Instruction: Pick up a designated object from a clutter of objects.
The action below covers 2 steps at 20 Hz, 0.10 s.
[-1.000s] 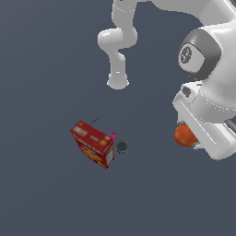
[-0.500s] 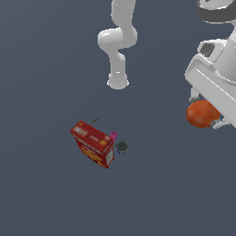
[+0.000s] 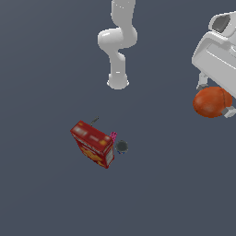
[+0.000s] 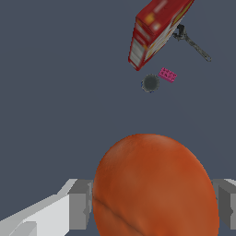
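The orange ball [image 3: 212, 102] is held in my gripper [image 3: 215, 102], high above the floor at the exterior view's right. In the wrist view the ball [image 4: 154, 186] fills the space between my two grey fingers [image 4: 80, 205], which are shut on it. The rest of the clutter lies far below: a red printed box [image 3: 93, 144], a tiny dark round item [image 3: 121, 146], a small pink piece [image 3: 113, 136] and a thin dark stick [image 3: 95, 121].
The arm's white base [image 3: 118, 83] stands behind the clutter on the dark grey floor [image 3: 46, 69]. In the wrist view I see the red box [image 4: 154, 30], the dark round item [image 4: 150, 83], the pink piece [image 4: 167, 74] and the stick [image 4: 196, 46].
My gripper has risen and moved toward the exterior view's right with the orange ball in it. The box and small items have not moved.
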### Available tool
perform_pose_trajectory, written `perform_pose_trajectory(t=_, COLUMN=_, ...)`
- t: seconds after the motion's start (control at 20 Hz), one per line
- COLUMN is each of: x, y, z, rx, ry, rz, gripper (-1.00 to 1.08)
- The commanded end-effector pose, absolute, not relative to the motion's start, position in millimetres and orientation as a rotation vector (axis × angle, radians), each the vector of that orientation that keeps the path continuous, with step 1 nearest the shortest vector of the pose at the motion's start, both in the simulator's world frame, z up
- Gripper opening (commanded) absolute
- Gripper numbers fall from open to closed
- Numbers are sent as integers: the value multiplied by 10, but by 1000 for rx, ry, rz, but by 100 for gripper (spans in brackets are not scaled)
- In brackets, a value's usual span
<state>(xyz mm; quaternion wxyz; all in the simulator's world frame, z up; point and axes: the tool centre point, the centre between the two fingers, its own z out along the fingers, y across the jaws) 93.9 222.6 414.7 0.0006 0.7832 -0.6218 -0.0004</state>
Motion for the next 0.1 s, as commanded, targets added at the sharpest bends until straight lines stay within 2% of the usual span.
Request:
perform_pose_trajectory(t=0.0, x=939, y=2227, z=4188, rx=2460, ry=-1953, rz=0, gripper=-100)
perform_pose_trajectory(t=0.05, x=939, y=2227, z=4190, rx=2460, ry=-1953, rz=0, gripper=-100)
